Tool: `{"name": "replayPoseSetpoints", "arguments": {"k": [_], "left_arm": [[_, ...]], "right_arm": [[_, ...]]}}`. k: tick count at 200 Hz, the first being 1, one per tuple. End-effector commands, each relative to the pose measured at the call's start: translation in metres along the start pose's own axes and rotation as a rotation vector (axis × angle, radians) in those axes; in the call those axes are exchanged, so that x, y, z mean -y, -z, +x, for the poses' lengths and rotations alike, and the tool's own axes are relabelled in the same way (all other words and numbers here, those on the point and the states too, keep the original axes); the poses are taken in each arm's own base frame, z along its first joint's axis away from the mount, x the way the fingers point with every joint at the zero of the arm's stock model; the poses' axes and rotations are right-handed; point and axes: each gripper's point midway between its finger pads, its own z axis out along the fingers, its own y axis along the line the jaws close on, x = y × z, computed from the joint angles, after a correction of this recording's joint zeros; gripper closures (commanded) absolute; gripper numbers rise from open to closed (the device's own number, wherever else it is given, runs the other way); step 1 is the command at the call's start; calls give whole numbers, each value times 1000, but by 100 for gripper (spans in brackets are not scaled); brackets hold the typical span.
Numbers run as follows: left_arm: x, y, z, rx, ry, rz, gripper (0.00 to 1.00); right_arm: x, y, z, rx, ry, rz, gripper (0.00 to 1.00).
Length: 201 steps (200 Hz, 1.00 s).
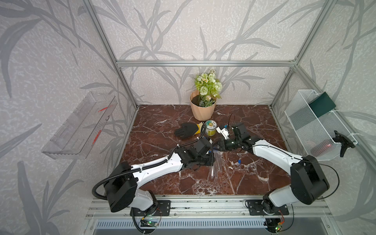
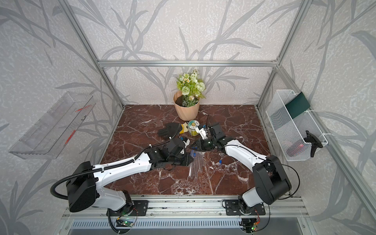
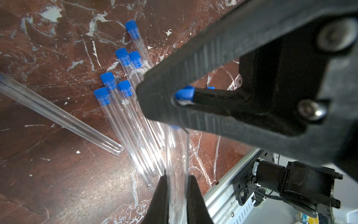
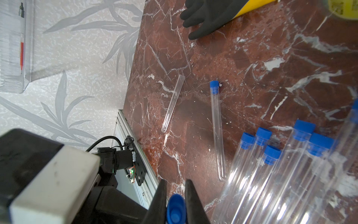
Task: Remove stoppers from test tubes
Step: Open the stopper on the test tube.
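Note:
My left gripper [image 3: 177, 176] is shut on a clear test tube [image 3: 177, 151] just above the marble table. The tube's far end runs behind my right gripper's fingers [image 3: 193, 64]. My right gripper [image 4: 175, 181] is shut on a blue stopper [image 4: 176, 207], also seen in the left wrist view [image 3: 185, 94]. Whether it still sits in the tube I cannot tell. In both top views the two grippers [image 1: 212, 158] [image 2: 193, 147] meet at the table's middle. Beneath them lie several stoppered test tubes [image 3: 124, 91] [image 4: 271, 164]. An open tube [image 4: 173, 102] and a loose stopper [image 1: 239, 162] lie apart.
A black glove [image 1: 186, 130], a small jar [image 1: 211, 127] and a flower pot [image 1: 203, 107] stand behind the grippers. A white mesh basket [image 1: 317, 122] hangs on the right wall and a clear shelf [image 1: 79, 126] on the left wall.

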Motion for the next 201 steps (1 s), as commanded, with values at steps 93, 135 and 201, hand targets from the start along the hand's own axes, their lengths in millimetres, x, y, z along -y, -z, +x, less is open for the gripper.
{"name": "replayPoseSetpoints", "arguments": {"k": [93,135,201], "left_arm": [[-18,4,26,-80,16,-60,100],[-20,3,27,-84,17,-65,100],[-21,2,27,-89,12,-77,100]], "right_arm": [[-8,16,-40,118,73,23,94],[-10,19,-46,135,61,7,94],[-10,22,-50,141,70,19,94]]}}
